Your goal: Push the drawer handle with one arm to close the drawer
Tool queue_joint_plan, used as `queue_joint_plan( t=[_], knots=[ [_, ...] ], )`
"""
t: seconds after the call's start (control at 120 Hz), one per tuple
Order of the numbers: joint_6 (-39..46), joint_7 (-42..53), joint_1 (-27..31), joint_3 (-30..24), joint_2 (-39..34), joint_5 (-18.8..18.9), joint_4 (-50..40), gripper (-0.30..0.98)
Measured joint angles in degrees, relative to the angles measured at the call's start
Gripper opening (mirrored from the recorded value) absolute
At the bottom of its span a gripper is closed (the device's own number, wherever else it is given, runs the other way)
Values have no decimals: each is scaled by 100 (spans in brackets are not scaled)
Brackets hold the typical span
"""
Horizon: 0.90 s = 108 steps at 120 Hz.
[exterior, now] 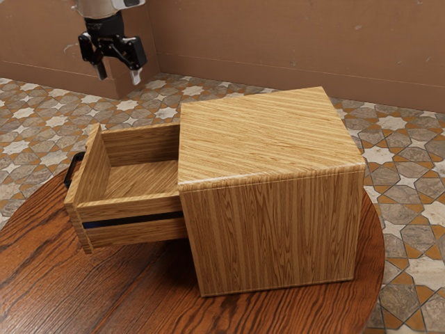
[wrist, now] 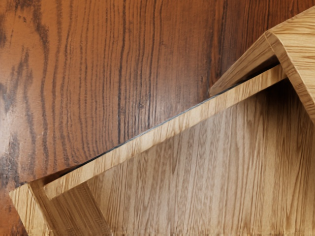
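Above the drawer (exterior: 135, 207), pincer (exterior: 119, 74) spread (rather wide), empty

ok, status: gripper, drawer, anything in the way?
Gripper open, hanging above, clear of the handle. Drawer pulled out of the cabinet, not closed. No obstruction seen at the handle.

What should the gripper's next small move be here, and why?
Probably ease the gripper down toward the outer side of the handle, ready to push: the drawer stands well out of the cabinet, and the gripper hangs higher up, away from the handle.
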Motion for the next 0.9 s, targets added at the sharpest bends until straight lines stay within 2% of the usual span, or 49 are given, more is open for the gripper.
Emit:
queue_joint_plan(
  t=[0.192, 0.25, 0.333, 0.483, 0.542, 0.608, 0.725, 0.792, 0.9],
  knots=[
    [-185, -14, 1, -8, -12, 9, 32, 69],
    [-244, 58, -24, -59, -614, 28, 294, 69],
    [-362, 596, -63, -153, -1214, -150, 429, 69],
    [-626, 1634, -137, -182, -1386, -194, 397, 69],
    [-659, 2000, -162, -229, -1886, -109, -521, 69],
    [-390, 2410, 12, -295, -2918, 57, -2301, 68],
    [313, 3151, 307, -372, -3666, 410, -4267, 69],
    [802, 3610, 521, -383, -3757, 508, -4955, 69],
    [1319, 4268, 610, -380, -3782, 596, -5223, 69]
  ],
)
